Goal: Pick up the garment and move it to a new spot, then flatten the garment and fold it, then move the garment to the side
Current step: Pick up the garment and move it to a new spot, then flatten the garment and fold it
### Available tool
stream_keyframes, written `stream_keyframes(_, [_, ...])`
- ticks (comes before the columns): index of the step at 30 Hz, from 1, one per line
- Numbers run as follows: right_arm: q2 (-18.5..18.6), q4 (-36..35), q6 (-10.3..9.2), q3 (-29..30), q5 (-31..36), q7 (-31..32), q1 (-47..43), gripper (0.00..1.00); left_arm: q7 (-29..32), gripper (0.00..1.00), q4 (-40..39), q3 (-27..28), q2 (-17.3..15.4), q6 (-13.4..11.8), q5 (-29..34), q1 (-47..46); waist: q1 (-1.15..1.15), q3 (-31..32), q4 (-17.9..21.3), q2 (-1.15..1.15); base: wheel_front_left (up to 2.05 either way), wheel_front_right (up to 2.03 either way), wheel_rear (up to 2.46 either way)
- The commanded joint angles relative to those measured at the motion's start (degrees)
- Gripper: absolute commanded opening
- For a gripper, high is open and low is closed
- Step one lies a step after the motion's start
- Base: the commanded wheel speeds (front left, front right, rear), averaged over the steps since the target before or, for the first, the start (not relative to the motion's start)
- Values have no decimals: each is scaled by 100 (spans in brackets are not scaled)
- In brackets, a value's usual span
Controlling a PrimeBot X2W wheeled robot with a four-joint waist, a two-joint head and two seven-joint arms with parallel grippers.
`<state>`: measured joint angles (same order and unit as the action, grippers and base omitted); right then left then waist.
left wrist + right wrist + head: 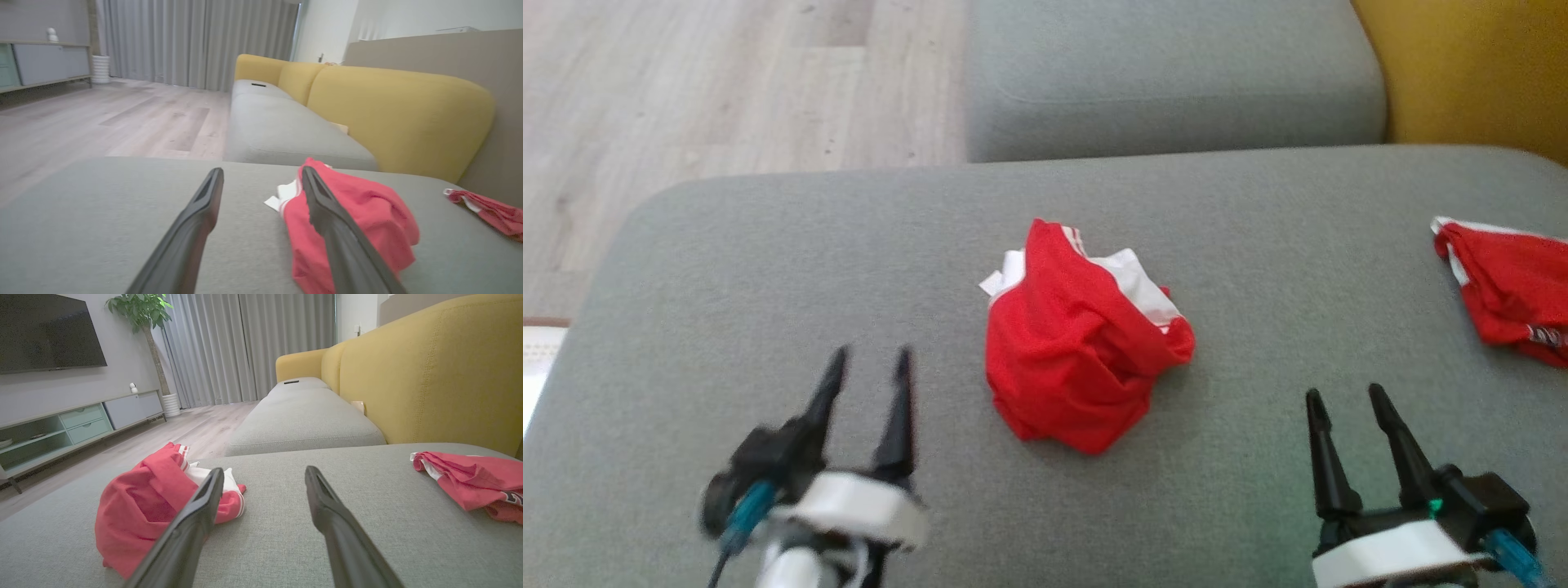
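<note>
Two pairs of dark fingers stand spread with nothing between them: the left gripper (872,353) at near left, the right gripper (1344,392) at near right, both over the grey sofa cushion (768,269). Between them and slightly farther, the crumpled red-and-white garment (1078,343) lies heaped mid-cushion. A second red garment (1511,286) lies at the right edge.

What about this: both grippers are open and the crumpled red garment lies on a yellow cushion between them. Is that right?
Not quite. The cushion under the crumpled red garment is grey, not yellow; the backrest is yellow. The head view shows it. The left gripper and right gripper are open, the garment between them.
</note>
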<state>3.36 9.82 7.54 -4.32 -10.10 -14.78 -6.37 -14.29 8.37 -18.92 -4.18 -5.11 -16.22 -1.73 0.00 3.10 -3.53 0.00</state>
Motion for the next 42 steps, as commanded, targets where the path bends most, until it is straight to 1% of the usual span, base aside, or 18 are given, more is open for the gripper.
stream_keyframes(1, [6,-212,-5,-54,-35,-22,96,100,-71,100,-284,394,-46,-30,151,-40,0,79,-116,0,0,0,0])
stream_keyframes(4, [1,-232,-5,1,-26,-22,4,100,-71,100,-404,754,-33,45,372,328,0,110,-181,0,0,0,0])
stream_keyframes(6, [-2,-232,-5,-21,-28,-22,-40,100,-71,100,-488,890,-13,110,551,554,0,114,-212,0,0,0,0])
stream_keyframes(10, [-7,-251,-5,-36,-20,-22,-110,100,-71,100,-529,920,51,285,778,922,0,99,-287,0,0,0,0])
stream_keyframes(14, [-13,-253,-5,-34,-19,-22,-106,100,-71,100,-512,916,99,342,872,1017,0,55,-331,0,0,0,0])
stream_keyframes(22, [-10,-263,-5,-48,-14,-22,-45,100,-71,100,-478,851,126,308,1040,861,0,-55,-364,0,0,0,0])
stream_keyframes(42, [-4,-243,-5,-34,3,-22,-16,100,-71,100,-445,741,130,239,964,783,0,-152,-342,0,0,0,0])
